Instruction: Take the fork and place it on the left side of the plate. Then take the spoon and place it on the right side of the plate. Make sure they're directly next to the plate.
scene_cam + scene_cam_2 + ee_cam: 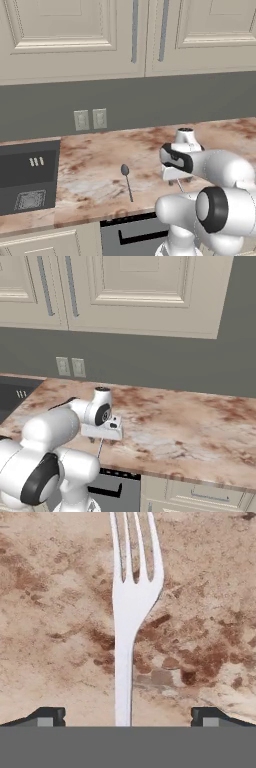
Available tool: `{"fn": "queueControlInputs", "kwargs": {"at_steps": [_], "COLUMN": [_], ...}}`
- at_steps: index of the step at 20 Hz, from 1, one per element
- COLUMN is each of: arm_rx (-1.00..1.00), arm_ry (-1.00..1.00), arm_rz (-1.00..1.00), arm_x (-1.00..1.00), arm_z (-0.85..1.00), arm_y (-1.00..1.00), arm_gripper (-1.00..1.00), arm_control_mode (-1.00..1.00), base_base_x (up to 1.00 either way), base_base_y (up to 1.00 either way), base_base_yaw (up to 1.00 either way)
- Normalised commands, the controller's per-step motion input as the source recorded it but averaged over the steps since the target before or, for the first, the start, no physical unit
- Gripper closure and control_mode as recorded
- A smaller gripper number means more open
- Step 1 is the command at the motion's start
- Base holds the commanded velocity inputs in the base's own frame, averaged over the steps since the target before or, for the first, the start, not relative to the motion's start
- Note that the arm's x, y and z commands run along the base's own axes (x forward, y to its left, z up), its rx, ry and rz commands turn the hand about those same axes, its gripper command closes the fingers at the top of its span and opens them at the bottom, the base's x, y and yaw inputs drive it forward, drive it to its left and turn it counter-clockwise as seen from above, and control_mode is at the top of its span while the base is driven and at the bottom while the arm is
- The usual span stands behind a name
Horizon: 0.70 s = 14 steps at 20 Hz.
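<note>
Two pieces of slim metal cutlery lie on the mottled brown-and-cream stone counter point(95, 165), both near its front edge. At the counter's left end sits a dark sink point(27, 175) with pale slots in its back wall, and two pale wall outlets point(90, 119) are set in the grey backsplash above the counter's back edge. Right of the sink, the thin grey metal spoon with a dark oval bowl point(127, 182) lies flat, bowl toward the back edge and handle running toward the front edge. Further right, the white arm's two-finger gripper point(128, 717) hangs low over the counter, pointing down. Its two dark finger tips point(50, 717) stand well apart, one on each side of the thin silver-grey metal fork with short tines point(129, 612); neither touches it, and the jaws hold nothing. In the hand view the fork lies flat on the stone, its handle passing midway between the tips. In the left base view a short piece of the handle shows under the hand, reaching toward the front edge. Below that edge is a dark appliance front with a black handle point(131, 235).
</note>
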Motion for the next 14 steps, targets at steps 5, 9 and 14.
{"fn": "queueControlInputs", "kwargs": {"at_steps": [5, 9, 14], "arm_rx": [0.00, 0.00, 0.00], "arm_ry": [0.00, 0.00, -0.02], "arm_rz": [0.08, 0.09, 0.09], "arm_x": [0.00, 0.00, 0.00], "arm_z": [-0.22, -0.24, -0.23], "arm_y": [0.01, 0.00, 0.03], "arm_gripper": [-1.00, -1.00, 1.00], "arm_control_mode": [-1.00, -1.00, -1.00], "base_base_x": [0.00, 0.00, 0.00], "base_base_y": [0.00, 0.00, 0.00], "base_base_yaw": [0.00, 0.00, 0.00]}}
